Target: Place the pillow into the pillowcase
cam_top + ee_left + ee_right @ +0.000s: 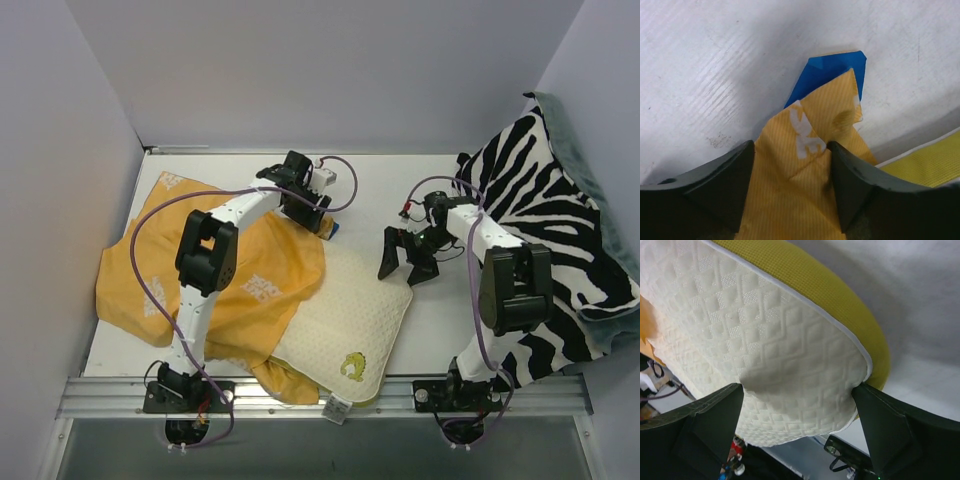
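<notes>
Here the left pincer [791,150] is closing around a fold of the pillowcase [240,280] at its far right corner, where a blue patch [825,75] shows just past the cloth. The pillowcase lies crumpled across the left of the tabletop [400,190]. The pillow [355,320] lies flat at the near middle, its left edge under the orange cloth and its tag [337,408] at the front rail. The right pincer [405,272] is spread wide with the pillow's far right corner between its fingers. A blanket [540,190] is heaped on the right.
</notes>
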`<action>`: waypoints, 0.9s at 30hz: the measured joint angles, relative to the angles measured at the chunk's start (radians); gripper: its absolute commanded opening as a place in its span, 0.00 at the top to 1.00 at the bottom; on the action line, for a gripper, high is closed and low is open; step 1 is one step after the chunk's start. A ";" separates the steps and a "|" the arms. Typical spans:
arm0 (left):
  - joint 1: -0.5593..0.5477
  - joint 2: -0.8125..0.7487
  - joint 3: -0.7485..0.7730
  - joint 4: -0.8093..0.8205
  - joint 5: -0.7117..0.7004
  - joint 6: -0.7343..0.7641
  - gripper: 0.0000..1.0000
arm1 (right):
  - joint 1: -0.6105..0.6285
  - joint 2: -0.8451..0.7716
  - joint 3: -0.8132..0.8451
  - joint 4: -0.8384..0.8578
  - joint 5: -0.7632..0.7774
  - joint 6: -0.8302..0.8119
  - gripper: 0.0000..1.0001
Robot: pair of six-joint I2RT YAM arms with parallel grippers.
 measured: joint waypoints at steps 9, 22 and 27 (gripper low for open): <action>-0.017 0.000 -0.003 0.002 0.121 -0.049 1.00 | 0.090 0.162 0.003 -0.024 -0.154 0.004 1.00; -0.148 -0.075 -0.024 0.238 0.345 -0.401 1.00 | 0.185 0.062 0.140 0.177 -0.214 0.183 1.00; -0.156 -0.050 -0.021 0.357 0.344 -0.515 1.00 | 0.147 0.005 0.109 0.198 -0.212 0.197 1.00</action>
